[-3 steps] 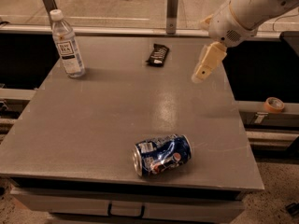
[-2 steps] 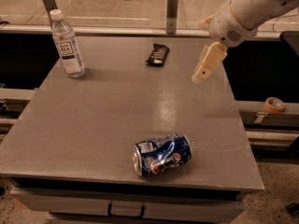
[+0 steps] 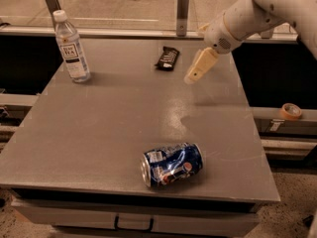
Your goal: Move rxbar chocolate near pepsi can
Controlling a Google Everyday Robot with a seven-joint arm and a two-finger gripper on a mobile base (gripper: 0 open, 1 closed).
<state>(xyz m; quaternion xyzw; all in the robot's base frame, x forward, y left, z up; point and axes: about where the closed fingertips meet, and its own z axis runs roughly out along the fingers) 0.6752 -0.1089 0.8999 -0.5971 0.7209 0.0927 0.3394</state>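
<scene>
The tool [image 3: 199, 67] hangs over the far right part of the worktop [image 3: 99, 123], at the end of the big white arm that comes in from the right. A moment ago it was further to the right. Now it has slid left, so it is just beside the rxbar chocolate [image 3: 167, 58], on the bar's right side and a bit above it. It is not touching the bar.

The tool is fully open. It has nothing in it.

The rxbar chocolate has not moved. It lies flat at the far edge of the worktop, near the middle. The pepsi can [image 3: 172, 164] has not moved either. It lies on its side at the near edge, well apart from the bar. A clear bottle [image 3: 72, 46] stands at the far left.

So I think the arm is only getting ready to pick up the bar. The real job has not begun: the bar must be grabbed, then carried all the way to the near side, next to the can.
</scene>
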